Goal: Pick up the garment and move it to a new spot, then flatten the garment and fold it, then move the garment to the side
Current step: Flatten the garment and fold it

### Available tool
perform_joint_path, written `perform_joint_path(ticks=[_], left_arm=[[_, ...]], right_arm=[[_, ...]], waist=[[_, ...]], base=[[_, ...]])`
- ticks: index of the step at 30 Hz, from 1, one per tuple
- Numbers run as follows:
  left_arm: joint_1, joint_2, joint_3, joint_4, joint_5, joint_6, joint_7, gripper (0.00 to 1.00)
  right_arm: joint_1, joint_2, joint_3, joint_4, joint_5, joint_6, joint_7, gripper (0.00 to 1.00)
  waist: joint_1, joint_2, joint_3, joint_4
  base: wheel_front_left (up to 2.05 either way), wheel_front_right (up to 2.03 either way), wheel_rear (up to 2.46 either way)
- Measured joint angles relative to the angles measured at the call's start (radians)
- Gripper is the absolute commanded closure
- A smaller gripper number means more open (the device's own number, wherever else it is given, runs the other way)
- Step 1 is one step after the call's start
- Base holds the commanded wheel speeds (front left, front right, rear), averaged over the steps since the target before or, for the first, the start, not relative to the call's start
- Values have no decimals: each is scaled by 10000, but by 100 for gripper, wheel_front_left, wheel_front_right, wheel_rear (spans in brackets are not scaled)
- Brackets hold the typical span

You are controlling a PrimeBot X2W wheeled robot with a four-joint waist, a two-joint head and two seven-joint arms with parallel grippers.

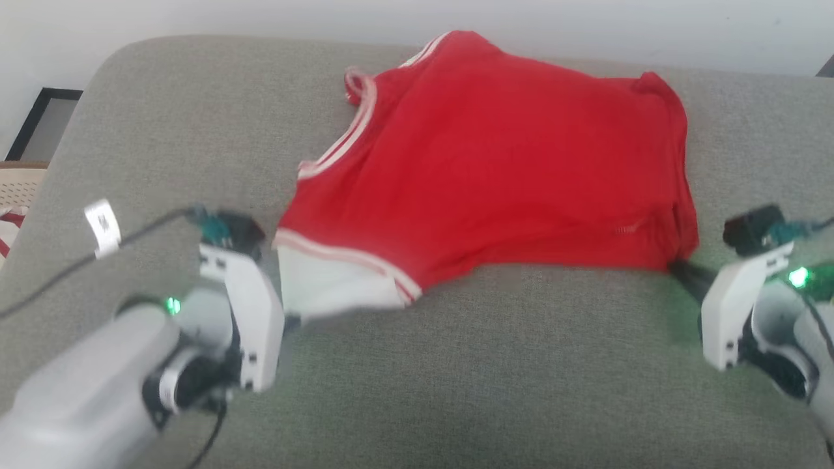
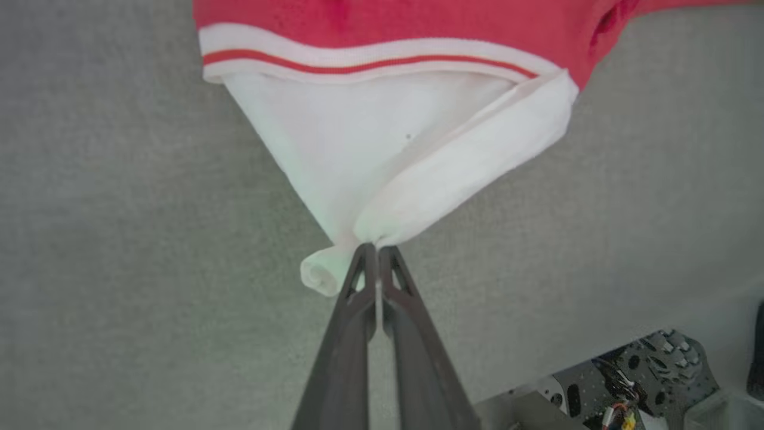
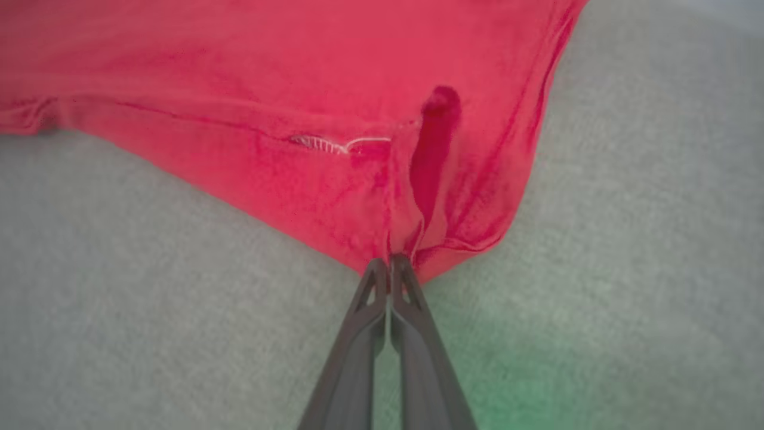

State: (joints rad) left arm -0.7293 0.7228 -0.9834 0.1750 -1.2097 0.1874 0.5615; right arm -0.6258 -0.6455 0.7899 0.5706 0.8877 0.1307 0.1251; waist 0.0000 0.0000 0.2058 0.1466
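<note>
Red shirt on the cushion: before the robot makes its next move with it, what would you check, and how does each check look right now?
1. Left gripper shut on the white corner of the red shirt: ok.
2. Right gripper shut on a red corner: ok.
3. Shirt lying flat: not ok; the white corner is rolled and the red corner is creased.
4. Bare grey cushion on the near side, for pulling the shirt smooth: ok.
5. Black cable by the left arm lying apart from the shirt: ok.
6. Far edge of the shirt fully on the cushion: cannot tell.
</note>
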Motion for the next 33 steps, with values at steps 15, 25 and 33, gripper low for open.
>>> perform_joint_path(ticks=[15,25,33], left_arm=[[2182,1446,-228,-3350,-930,2383,717,100],[2554,2090,-111,-4222,-855,3068,562,100],[1319,2391,393,-4422,345,2671,-115,100]], right_arm=[[2505,-1674,-314,-2863,395,0,809,100],[4001,-2571,-915,-4249,696,2,1114,100],[4027,-2217,-2015,-4786,318,2,1218,100]], waist=[[0,0,-91,-6],[0,0,-41,-77],[0,0,37,-268]], base=[[0,0,0],[0,0,0],[0,0,0]])
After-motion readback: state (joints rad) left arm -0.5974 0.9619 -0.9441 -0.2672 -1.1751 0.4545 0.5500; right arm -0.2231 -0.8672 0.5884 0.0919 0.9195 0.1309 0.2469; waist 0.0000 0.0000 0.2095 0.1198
